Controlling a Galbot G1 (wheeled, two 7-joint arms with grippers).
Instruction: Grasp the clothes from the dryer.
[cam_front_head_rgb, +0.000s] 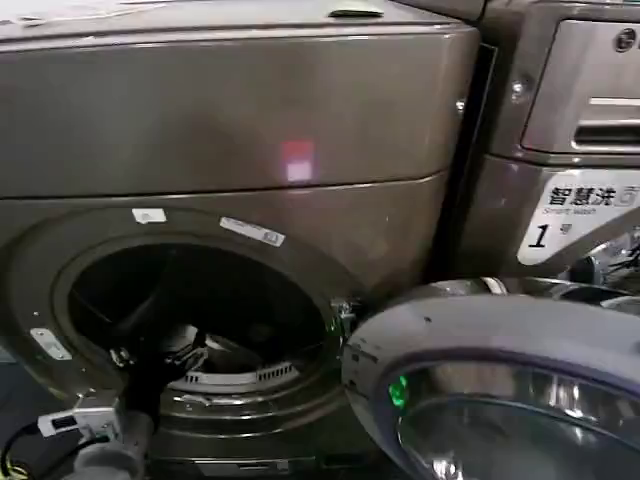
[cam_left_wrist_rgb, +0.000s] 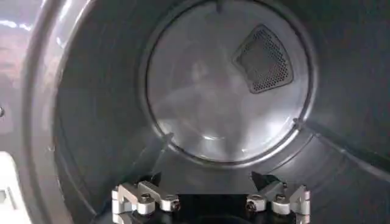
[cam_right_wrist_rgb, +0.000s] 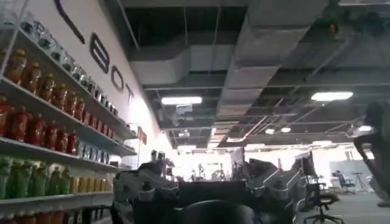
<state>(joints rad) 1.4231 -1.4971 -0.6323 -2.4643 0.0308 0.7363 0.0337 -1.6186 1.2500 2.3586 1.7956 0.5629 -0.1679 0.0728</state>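
Here, at the head view's seven o'clock, the left hand (cam_left_wrist_rgb: 210, 204) with its fingers spread wide and grasping nothing reaches into the round dark drum mouth of the large bronze-grey metal front-loading dryer (cam_front_head_rgb: 240, 150), whose glass-fronted door (cam_front_head_rgb: 500, 390) hangs open at four o'clock.

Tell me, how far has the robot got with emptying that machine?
Done: the dryer door is swung open, and the left arm has reached in through the round mouth. In hand: the left gripper hangs open inside the drum, holding nothing. Left: finding and grasping the clothes, which I cannot see in the drum here, and lifting them out. The right gripper is away from the machine, pointing into the room.
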